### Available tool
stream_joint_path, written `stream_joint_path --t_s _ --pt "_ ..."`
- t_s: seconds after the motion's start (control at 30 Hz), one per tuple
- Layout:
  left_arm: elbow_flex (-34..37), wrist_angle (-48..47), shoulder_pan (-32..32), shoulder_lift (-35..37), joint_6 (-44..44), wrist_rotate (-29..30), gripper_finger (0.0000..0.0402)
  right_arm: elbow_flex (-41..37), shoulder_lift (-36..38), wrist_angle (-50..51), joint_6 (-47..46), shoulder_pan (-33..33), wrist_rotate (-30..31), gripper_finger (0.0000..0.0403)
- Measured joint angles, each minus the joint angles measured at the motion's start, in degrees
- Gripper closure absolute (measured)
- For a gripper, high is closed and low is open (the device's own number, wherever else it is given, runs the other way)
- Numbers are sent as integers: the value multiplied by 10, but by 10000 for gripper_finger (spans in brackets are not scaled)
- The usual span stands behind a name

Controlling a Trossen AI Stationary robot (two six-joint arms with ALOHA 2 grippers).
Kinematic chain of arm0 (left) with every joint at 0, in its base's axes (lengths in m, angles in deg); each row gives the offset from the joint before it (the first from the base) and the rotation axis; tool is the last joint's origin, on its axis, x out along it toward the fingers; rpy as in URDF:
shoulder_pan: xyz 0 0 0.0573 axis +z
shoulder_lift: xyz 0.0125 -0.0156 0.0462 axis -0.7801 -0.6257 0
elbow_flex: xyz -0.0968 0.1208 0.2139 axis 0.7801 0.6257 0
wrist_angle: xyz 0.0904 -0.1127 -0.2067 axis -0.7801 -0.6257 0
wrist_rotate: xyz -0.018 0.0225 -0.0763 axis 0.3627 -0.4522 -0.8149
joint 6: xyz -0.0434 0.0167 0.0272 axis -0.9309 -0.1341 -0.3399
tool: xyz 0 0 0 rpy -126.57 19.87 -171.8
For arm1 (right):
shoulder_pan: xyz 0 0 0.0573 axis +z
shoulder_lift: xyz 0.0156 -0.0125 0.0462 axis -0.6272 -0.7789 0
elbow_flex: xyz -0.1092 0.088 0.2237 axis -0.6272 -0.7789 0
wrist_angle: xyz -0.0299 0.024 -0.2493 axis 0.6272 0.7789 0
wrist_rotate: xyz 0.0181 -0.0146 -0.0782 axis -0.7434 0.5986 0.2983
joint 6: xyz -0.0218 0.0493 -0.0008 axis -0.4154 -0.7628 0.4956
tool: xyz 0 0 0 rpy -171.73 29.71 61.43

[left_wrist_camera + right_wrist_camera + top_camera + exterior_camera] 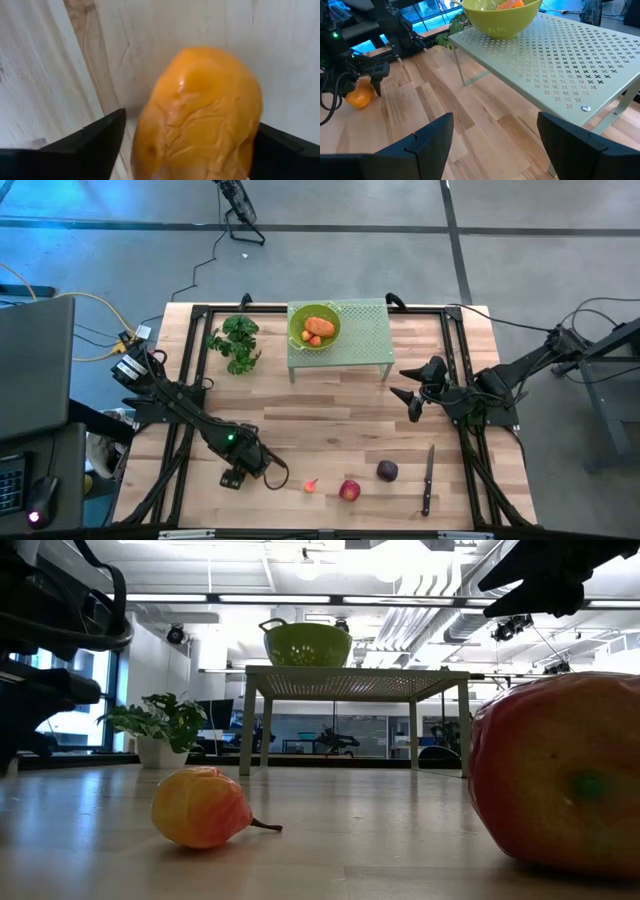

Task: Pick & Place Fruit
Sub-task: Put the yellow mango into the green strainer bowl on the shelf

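Observation:
My left gripper [242,461] is low over the table's near left, open, with its fingers on either side of an orange oblong fruit [200,110] that lies on the wood [359,96]; the gripper hides it from above. A tiny orange-red fruit [312,485] with a stem [200,808], a red apple [349,490] and a dark plum [387,470] rest on the table near its front edge. More orange fruit [316,330] lies in the green bowl [300,340]. My right gripper [412,385] hovers open at the table's right, beside the stand. My left gripper comes at the orange fruit from above, pointing down, a finger on each side of its body. One finger [285,150] lies at the fruit's side [252,135]; a thin gap shows at the other finger [95,142]. Whether it touches the fruit I cannot tell.
The bowl sits on a green perforated stand [365,330] at the far middle. A leafy plant [235,342] stands to the stand's left. A black-handled knife [428,480] lies near the right front corner. Bare wood spreads across the table's middle.

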Motion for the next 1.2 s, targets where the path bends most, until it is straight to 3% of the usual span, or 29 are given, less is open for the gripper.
stream_joint_path --t_s 0.23,0.77,1.2 --pt "0 0 0 0 -18 1 176 0 0 0 0 0 -8 122" --pt "-22 10 1 40 5 73 157 0 0 0 4 0 -34 122" --pt "-102 7 1 128 143 231 166 0 0 0 2 0 -34 122"
